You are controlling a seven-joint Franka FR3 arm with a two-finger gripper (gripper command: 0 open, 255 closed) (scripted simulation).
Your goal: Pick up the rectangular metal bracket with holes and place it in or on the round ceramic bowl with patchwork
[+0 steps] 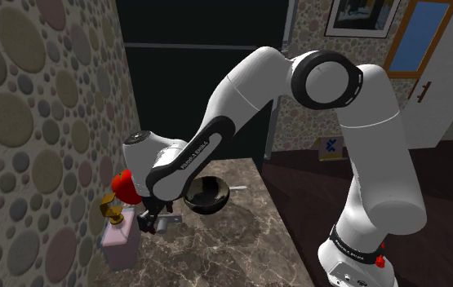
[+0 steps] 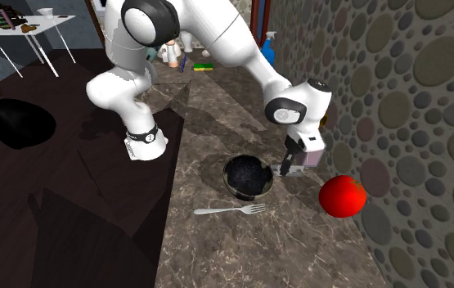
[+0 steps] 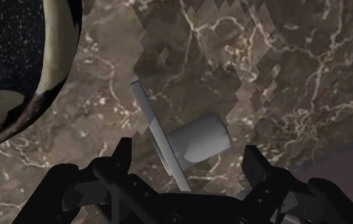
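The grey bracket point(image 3: 197, 139) is framed on the table point(image 3: 296, 76) by the open, empty claw point(image 3: 188, 147).
If pinched off-centre, it can be tipped and dropped short of the dark bowl point(image 3: 16, 57) nearby.

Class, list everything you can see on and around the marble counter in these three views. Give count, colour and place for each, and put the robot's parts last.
bracket: one, grey, on the counter between the fingers, not touched
bowl: one, dark inside, pale patches outside, on the counter beside the gripper
fork: one, silver, on the counter next to the bowl
tomato: one, red, by the pebble-patterned wall
box: one, pale pink, against the wall behind the gripper
gold object: one, by the box, shape unclear
counter: one, brown marble
arm: one, white with dark joints
gripper: one, black, open, low over the bracket
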